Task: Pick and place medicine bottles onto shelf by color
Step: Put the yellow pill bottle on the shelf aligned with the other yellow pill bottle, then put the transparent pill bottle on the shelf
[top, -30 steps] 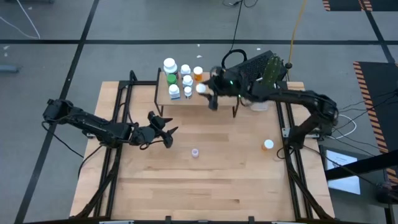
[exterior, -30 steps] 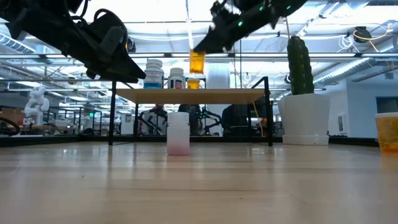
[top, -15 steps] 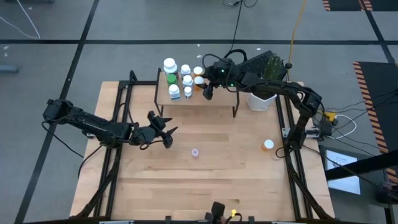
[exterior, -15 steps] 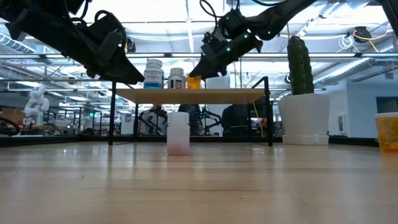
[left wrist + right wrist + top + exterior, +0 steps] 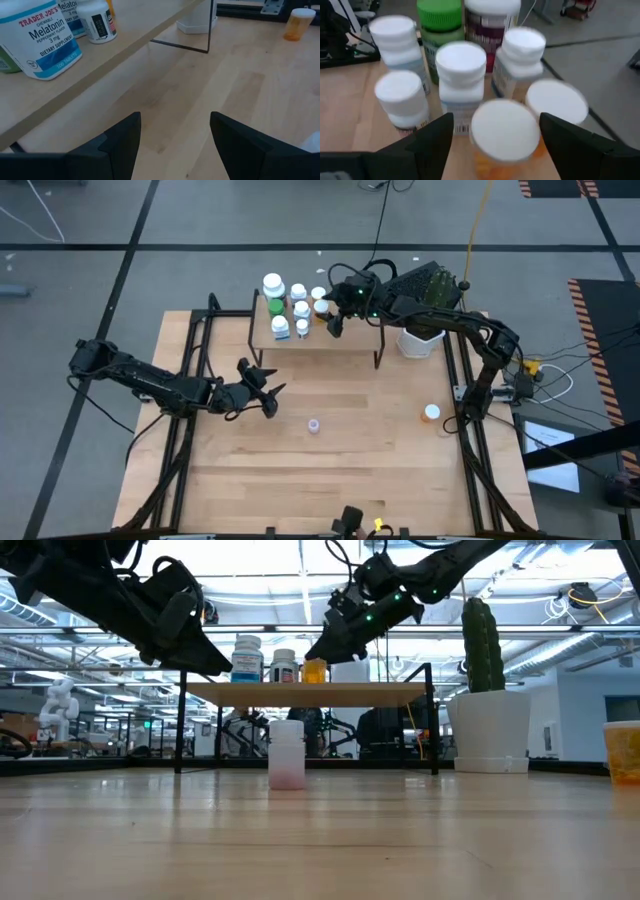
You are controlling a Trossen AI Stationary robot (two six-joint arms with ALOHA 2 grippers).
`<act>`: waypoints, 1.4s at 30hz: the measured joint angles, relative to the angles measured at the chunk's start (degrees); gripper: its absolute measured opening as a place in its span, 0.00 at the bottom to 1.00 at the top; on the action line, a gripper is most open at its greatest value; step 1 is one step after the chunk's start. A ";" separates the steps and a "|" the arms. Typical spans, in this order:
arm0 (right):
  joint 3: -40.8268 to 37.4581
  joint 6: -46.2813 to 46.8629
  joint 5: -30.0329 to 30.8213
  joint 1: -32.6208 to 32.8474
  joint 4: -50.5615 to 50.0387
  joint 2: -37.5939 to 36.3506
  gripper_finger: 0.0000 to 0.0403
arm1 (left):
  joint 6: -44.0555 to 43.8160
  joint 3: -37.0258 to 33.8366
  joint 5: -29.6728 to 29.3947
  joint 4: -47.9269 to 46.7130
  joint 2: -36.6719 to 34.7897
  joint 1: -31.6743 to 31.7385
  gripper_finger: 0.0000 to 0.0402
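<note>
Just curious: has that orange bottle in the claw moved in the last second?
Yes. The orange bottle came down from above onto the shelf, between the right gripper's fingers.

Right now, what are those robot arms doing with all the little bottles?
They are sorting medicine bottles onto the shelf. The right gripper, jaws open, is at an orange bottle standing on the shelf beside the others. The left gripper waits open over the table. A small pinkish bottle and another orange bottle are left on the table.
</note>
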 joint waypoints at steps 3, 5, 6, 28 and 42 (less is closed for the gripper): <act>0.00 -0.92 -0.03 0.67 0.11 -1.73 0.74 | 0.00 0.00 0.00 -0.27 -0.01 0.00 0.60; 0.00 -1.63 -0.01 1.62 0.10 -3.59 0.74 | 0.00 0.00 0.00 -0.57 0.00 0.00 0.60; 0.00 -1.88 -0.10 2.33 -0.27 -4.44 0.74 | -0.01 0.00 0.00 -0.85 0.00 0.00 0.60; -13.12 2.53 -7.01 31.17 6.52 -3.35 0.72 | -4.45 0.01 0.92 -1.40 -0.02 0.00 0.60; -15.32 1.61 -0.19 34.46 10.96 10.49 0.72 | -3.80 0.02 0.96 -2.07 -0.02 1.18 0.60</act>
